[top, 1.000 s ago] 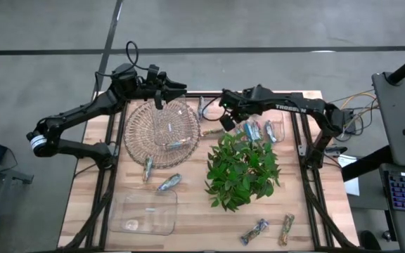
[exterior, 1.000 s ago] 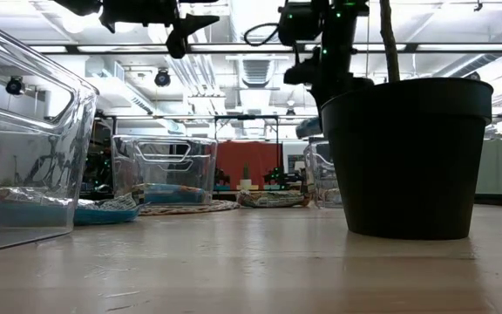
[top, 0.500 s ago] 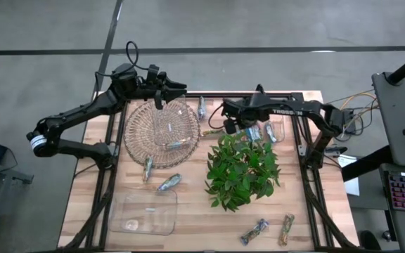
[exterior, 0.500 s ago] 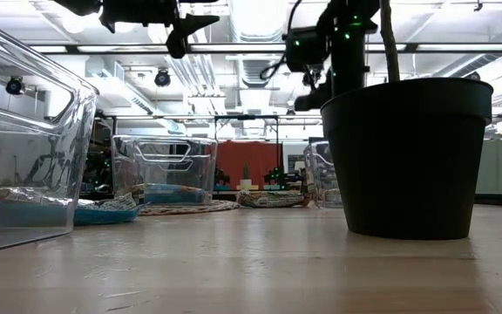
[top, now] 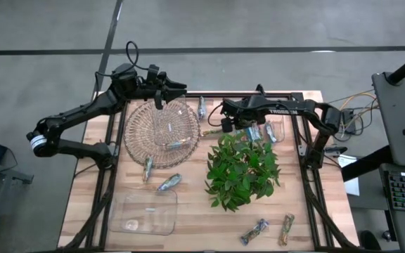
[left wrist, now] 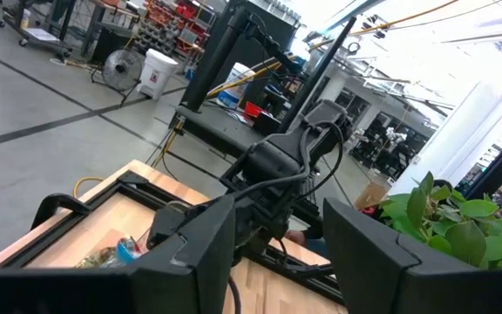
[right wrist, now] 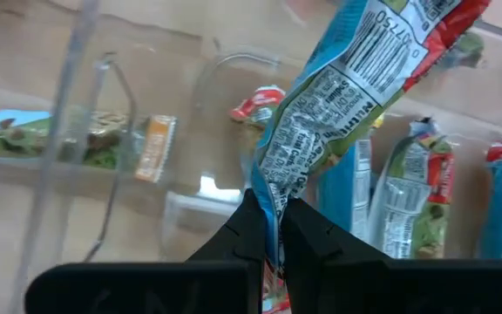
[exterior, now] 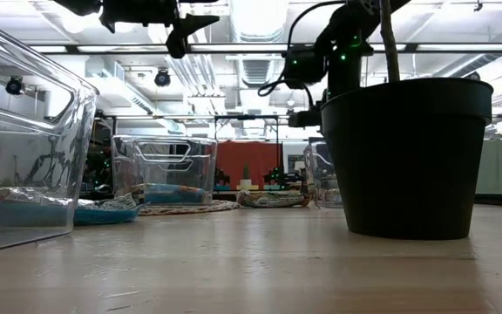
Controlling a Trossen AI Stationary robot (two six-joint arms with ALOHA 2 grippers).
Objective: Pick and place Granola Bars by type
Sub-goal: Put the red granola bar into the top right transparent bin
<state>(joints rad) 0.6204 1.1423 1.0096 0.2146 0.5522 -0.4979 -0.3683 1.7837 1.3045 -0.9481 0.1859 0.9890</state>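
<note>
My right gripper [right wrist: 273, 228] is shut on the lower end of a granola bar [right wrist: 356, 83] in a blue-silver wrapper with a red tip. It hangs over a clear bin [top: 262, 131] at the back right that holds several similar bars [right wrist: 412, 196]. From above, this gripper [top: 226, 124] sits over the bin. One bar [top: 178, 144] lies in the basket. Loose bars [top: 169, 183] lie on the table near the front left. My left gripper [top: 162, 96] hovers open over the basket's far rim, its fingers [left wrist: 194, 253] holding nothing.
A leafy plant [top: 242, 169] in a black pot [exterior: 408, 157] stands mid-table, right beside the right arm. A clear tray [top: 146, 211] sits front left. Two bars [top: 254, 230] lie at the front right, one [top: 201, 107] at the back by the basket.
The right arm has moved lower, carrying the bar with it. The left arm has not moved.
</note>
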